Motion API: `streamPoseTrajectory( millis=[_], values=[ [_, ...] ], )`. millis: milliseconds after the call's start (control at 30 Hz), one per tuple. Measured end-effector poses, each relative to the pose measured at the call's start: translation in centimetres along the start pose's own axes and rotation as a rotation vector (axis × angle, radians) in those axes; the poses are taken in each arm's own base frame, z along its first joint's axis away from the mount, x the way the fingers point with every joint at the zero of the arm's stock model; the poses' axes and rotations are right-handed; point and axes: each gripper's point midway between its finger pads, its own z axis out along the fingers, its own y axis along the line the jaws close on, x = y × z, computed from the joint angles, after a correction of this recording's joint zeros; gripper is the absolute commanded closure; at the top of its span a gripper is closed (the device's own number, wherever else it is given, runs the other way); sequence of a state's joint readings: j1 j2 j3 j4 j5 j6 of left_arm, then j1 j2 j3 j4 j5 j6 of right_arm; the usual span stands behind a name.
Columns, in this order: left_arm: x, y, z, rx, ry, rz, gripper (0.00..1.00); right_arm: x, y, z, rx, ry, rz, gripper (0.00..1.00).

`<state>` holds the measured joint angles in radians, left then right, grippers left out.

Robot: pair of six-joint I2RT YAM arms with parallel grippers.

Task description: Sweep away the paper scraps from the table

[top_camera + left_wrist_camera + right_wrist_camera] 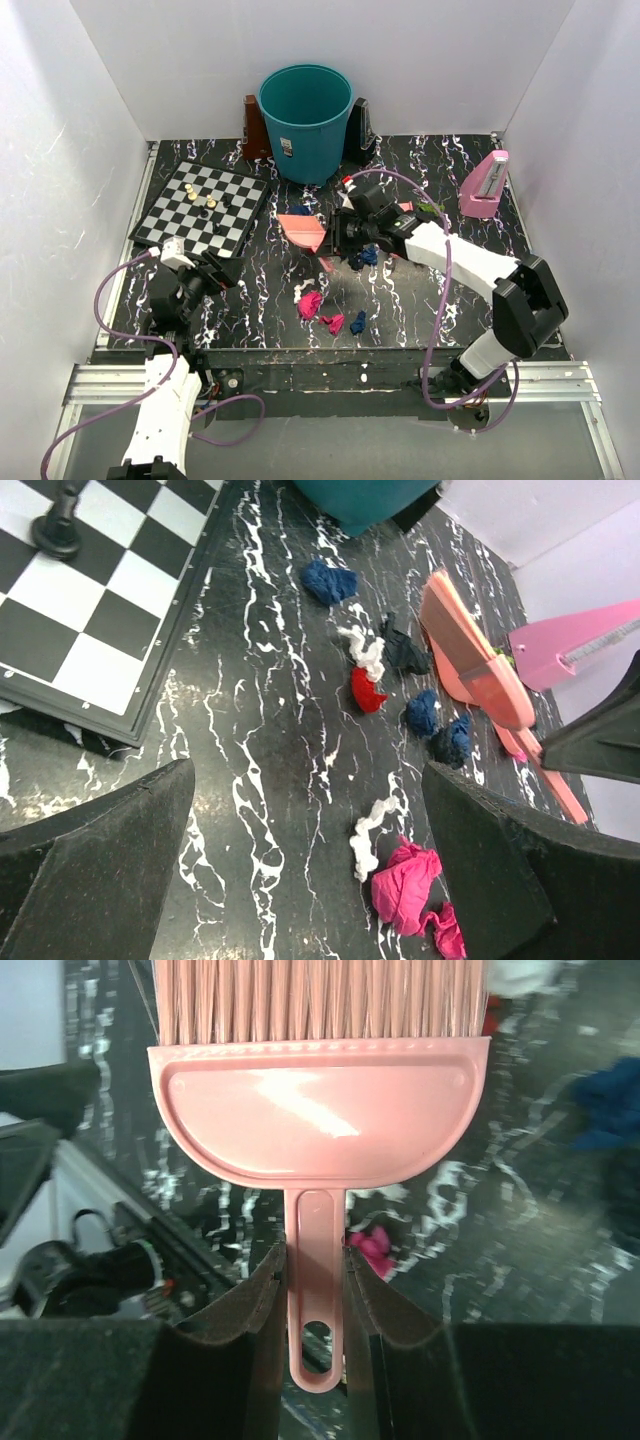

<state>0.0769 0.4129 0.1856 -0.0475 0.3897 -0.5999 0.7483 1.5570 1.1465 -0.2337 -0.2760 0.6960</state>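
Observation:
Paper scraps lie on the black veined table (460, 300): magenta wads (310, 303), a blue wad (358, 321) and dark blue ones (362, 258) beside the right gripper. In the left wrist view I see a magenta wad (405, 885), a white twist (368, 835), a red scrap (367, 692) and blue wads (329, 581). My left gripper (215, 270) (310, 870) is open and empty, low over the table left of the scraps. My right gripper (347, 228) (315, 1290) is shut on the handle of a pink brush (320, 1120), whose head (300, 230) points left.
A teal bin (305, 120) stands at the back, with a brown metronome (255, 128) and a black one (360, 130) beside it. A chessboard (190, 225) with small pieces lies at the left. A pink metronome (485, 185) stands at the right. White walls enclose the table.

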Motion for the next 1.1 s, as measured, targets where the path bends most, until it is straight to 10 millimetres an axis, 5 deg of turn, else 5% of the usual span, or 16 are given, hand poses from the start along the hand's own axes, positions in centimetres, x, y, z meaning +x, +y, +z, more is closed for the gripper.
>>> streamPoseTrajectory(
  millis=[200,367,467,567,700,800,1100],
  values=[
    [0.7,-0.8,0.6,0.069,0.042,-0.004,0.02,-0.1,-3.8,-3.6,0.202,-0.080,-0.109,0.87],
    [2.0,-2.7,1.4,0.153,0.106,-0.052,0.02,2.1,-6.2,-7.5,0.260,-0.122,-0.217,0.87],
    [3.6,-4.6,2.0,0.168,0.230,-0.119,0.02,3.8,-7.9,-8.7,0.298,-0.114,-0.254,0.87],
    [2.9,-8.0,2.9,0.202,0.308,-0.138,0.02,5.0,-9.0,-9.4,0.322,-0.101,-0.280,0.87],
    [0.0,-13.3,4.3,0.286,0.340,-0.152,0.02,5.4,-9.1,-10.0,0.319,-0.104,-0.321,0.86],
    [0.0,-14.8,5.4,0.270,0.406,-0.174,0.02,5.4,-8.7,-10.1,0.301,-0.102,-0.369,0.86],
    [6.2,-16.3,6.8,0.181,0.676,-0.196,0.02,4.9,-7.8,-9.8,0.282,-0.090,-0.443,0.86]
  ],
)
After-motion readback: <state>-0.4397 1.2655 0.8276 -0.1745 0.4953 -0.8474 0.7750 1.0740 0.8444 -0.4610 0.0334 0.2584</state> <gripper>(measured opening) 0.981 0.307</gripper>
